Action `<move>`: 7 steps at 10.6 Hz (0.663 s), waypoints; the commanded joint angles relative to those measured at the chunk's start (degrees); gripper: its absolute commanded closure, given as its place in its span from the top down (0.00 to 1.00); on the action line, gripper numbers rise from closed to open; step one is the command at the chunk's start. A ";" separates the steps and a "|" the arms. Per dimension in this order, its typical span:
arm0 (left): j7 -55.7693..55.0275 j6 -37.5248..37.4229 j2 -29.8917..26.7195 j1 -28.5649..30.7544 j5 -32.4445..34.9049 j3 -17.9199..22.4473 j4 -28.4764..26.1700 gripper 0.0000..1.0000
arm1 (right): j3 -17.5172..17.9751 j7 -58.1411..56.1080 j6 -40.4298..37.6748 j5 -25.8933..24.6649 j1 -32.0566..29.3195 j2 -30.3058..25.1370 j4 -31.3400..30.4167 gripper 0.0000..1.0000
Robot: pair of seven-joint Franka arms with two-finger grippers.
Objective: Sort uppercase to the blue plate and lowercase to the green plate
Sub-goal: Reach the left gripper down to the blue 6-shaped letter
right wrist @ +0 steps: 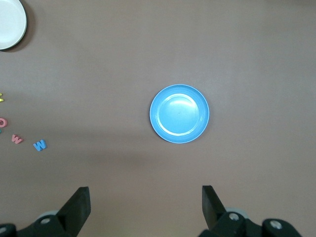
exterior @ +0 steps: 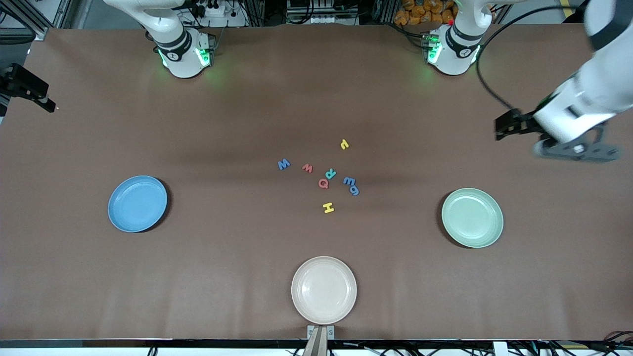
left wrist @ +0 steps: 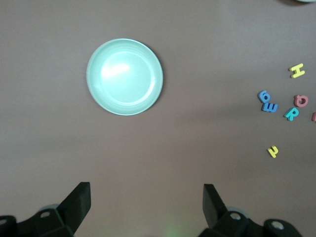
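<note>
Sorting not begun: letters [exterior: 324, 175] lying mid-surface, blue plate [exterior: 137, 203] at 9 o'clock, green plate [exterior: 472, 217] at 3. Left gripper [left wrist: 146, 205] hovering over the surface by the green plate, right gripper [right wrist: 145, 206] over the blue plate's end, fingers wide, holding nothing. Next: picking one letter.

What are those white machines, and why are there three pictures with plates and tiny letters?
They are two robot arms. One picture looks down from a high camera; the other two come from cameras on the arms' wrists. On the brown table lie a blue plate, a green plate, a cream plate, and small foam letters in the middle. The left gripper hangs over the table near the green plate, the right gripper near the blue plate. Both are open and hold nothing.
</note>
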 commanded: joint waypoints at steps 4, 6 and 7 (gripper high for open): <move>-14.85 10.07 7.25 -3.01 -1.94 -5.64 -4.65 1.00 | 0.35 0.22 -0.56 1.11 -0.59 -0.03 -0.69 1.00; -24.70 14.98 11.11 -7.84 -1.94 -5.65 -4.48 1.00 | 0.43 0.22 -0.47 1.11 -0.32 0.06 -1.47 1.00; -28.93 18.05 13.31 -10.12 -1.94 -5.65 -4.48 1.00 | 0.43 0.22 -0.47 1.11 -0.23 0.41 -1.56 1.00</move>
